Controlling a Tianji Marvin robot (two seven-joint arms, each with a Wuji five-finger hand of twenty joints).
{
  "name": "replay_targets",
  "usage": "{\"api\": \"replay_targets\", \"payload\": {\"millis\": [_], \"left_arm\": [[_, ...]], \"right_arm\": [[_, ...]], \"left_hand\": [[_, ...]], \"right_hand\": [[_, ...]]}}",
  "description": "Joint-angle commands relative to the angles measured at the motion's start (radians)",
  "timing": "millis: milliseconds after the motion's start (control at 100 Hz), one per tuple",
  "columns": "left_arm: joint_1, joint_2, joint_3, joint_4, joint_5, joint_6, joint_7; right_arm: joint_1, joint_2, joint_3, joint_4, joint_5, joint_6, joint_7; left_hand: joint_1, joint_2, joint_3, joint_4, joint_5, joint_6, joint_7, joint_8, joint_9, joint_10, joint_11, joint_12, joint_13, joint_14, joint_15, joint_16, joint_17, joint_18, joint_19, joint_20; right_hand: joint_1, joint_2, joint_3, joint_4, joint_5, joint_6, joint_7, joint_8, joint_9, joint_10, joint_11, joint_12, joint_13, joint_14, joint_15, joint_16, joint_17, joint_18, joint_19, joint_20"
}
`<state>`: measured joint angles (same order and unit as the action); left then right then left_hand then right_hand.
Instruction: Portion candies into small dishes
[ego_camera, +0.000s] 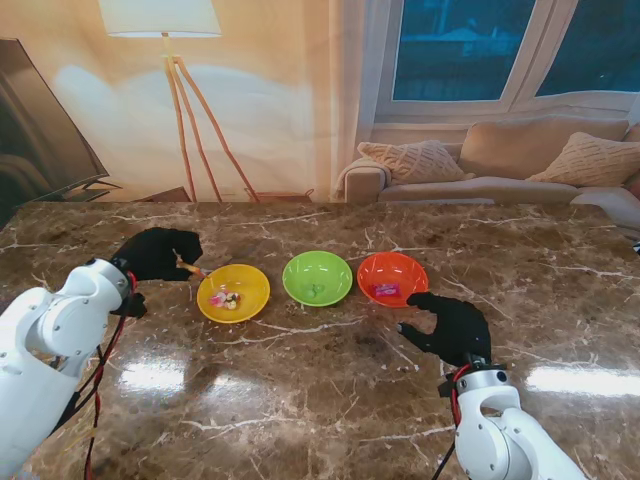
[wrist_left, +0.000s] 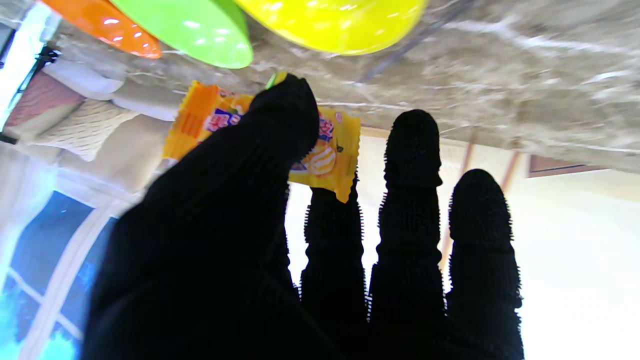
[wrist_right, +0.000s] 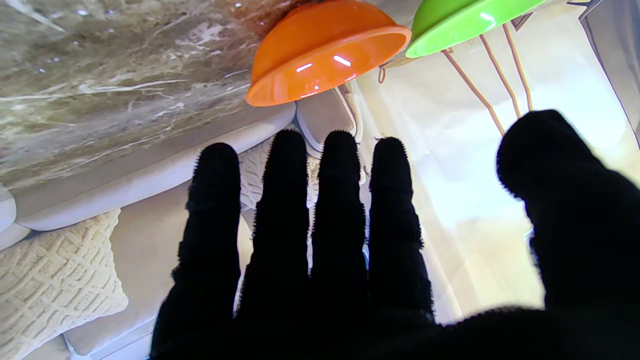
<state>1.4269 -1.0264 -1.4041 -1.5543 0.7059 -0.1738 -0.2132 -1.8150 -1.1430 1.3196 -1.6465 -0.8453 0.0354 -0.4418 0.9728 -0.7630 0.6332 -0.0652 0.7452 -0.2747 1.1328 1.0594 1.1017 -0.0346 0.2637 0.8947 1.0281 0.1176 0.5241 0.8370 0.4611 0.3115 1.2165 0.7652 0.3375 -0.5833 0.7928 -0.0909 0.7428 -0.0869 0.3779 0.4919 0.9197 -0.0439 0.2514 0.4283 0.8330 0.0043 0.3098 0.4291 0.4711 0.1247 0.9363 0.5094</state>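
Observation:
Three small dishes stand in a row on the marble table: a yellow dish (ego_camera: 233, 292) with a few candies (ego_camera: 222, 298) inside, a green dish (ego_camera: 317, 277) with a small green candy, and an orange dish (ego_camera: 392, 278) with a pink one. My left hand (ego_camera: 155, 254) hovers just left of the yellow dish, shut on an orange-yellow wrapped candy (wrist_left: 327, 155) pinched between thumb and forefinger; its tip shows as the candy (ego_camera: 190, 267) near the dish rim. My right hand (ego_camera: 450, 326) sits open near the orange dish (wrist_right: 325, 50), on my side of it, holding nothing.
Beyond the brown marble table's far edge (ego_camera: 300, 206) are a floor lamp (ego_camera: 170, 60), a sofa with cushions (ego_camera: 500, 160) and a window. A dark screen (ego_camera: 40, 120) stands at the far left.

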Motion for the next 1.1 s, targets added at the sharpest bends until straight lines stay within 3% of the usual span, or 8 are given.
{"api": "replay_targets", "payload": {"millis": [0,150,460,680,860,1090], "left_arm": [[-0.036,-0.029,0.038,-0.024,-0.01,0.002,0.009],[-0.123,-0.046,0.175,0.004,-0.056,0.058,0.044],[-0.283,-0.102,0.464,0.109,-0.175,0.17,0.14],[-0.396,-0.163,0.638,0.228,-0.255,0.204,0.221],[-0.474,-0.218,0.734,0.337,-0.312,0.221,0.274],[-0.543,-0.286,0.812,0.457,-0.379,0.228,0.317]], "right_arm": [[-0.014,0.0,0.009,0.0,0.002,0.0,0.009],[-0.022,-0.001,0.024,0.001,0.004,-0.005,0.003],[-0.035,-0.002,0.049,0.001,0.003,-0.011,-0.005],[-0.039,-0.003,0.058,0.002,0.003,-0.015,-0.011],[-0.041,-0.004,0.064,0.005,0.002,-0.016,-0.015],[-0.042,-0.003,0.069,0.004,0.002,-0.017,-0.012]], "left_hand": [[0.004,0.038,0.044,0.037,-0.006,-0.023,0.021,0.032,0.062,-0.023,0.013,0.025,-0.006,0.011,0.026,0.025,-0.019,0.038,0.033,0.001],[0.0,0.04,0.043,0.039,-0.009,-0.024,0.015,0.031,0.063,-0.023,0.009,0.027,-0.013,0.011,0.025,0.027,-0.025,0.039,0.029,0.005],[-0.009,0.037,0.046,0.044,-0.013,-0.018,0.004,0.03,0.067,-0.014,0.002,0.025,-0.037,0.019,0.02,0.03,-0.046,0.047,0.017,0.011],[-0.017,0.037,0.056,0.047,-0.014,-0.016,-0.002,0.031,0.071,-0.013,0.001,0.023,-0.098,0.027,0.015,0.048,-0.125,0.052,-0.04,0.009],[-0.021,0.038,0.064,0.05,-0.019,-0.008,-0.002,0.033,0.069,-0.001,0.006,0.027,-0.166,0.028,-0.002,0.05,-0.192,0.039,-0.104,0.001],[-0.024,0.046,0.068,0.051,-0.029,0.002,-0.001,0.034,0.061,0.014,0.02,0.019,-0.227,0.029,0.0,-0.048,-0.299,0.04,-0.227,0.0]], "right_hand": [[-0.027,0.009,0.008,-0.013,0.01,-0.014,0.005,-0.002,0.007,0.004,0.003,0.014,0.013,0.015,0.004,0.022,-0.005,0.002,0.029,0.006],[-0.026,0.01,-0.001,-0.014,0.01,-0.014,0.005,-0.002,0.006,0.004,0.003,0.014,0.013,0.014,0.004,0.022,-0.004,0.003,0.029,0.006],[-0.022,0.014,-0.016,-0.01,0.01,-0.015,0.005,-0.002,0.006,0.004,0.003,0.013,0.012,0.013,0.004,0.022,-0.005,0.002,0.029,0.006],[-0.02,0.014,-0.023,-0.009,0.01,-0.014,0.005,-0.002,0.006,0.003,0.003,0.013,0.011,0.015,0.004,0.022,-0.005,0.002,0.029,0.006],[-0.019,0.015,-0.025,-0.008,0.01,-0.014,0.005,-0.002,0.005,0.003,0.003,0.013,0.012,0.015,0.004,0.022,-0.005,0.003,0.029,0.006],[-0.016,0.015,-0.027,-0.007,0.01,-0.012,0.006,-0.002,0.006,0.006,0.003,0.014,0.012,0.016,0.004,0.022,-0.006,0.004,0.029,0.007]]}}
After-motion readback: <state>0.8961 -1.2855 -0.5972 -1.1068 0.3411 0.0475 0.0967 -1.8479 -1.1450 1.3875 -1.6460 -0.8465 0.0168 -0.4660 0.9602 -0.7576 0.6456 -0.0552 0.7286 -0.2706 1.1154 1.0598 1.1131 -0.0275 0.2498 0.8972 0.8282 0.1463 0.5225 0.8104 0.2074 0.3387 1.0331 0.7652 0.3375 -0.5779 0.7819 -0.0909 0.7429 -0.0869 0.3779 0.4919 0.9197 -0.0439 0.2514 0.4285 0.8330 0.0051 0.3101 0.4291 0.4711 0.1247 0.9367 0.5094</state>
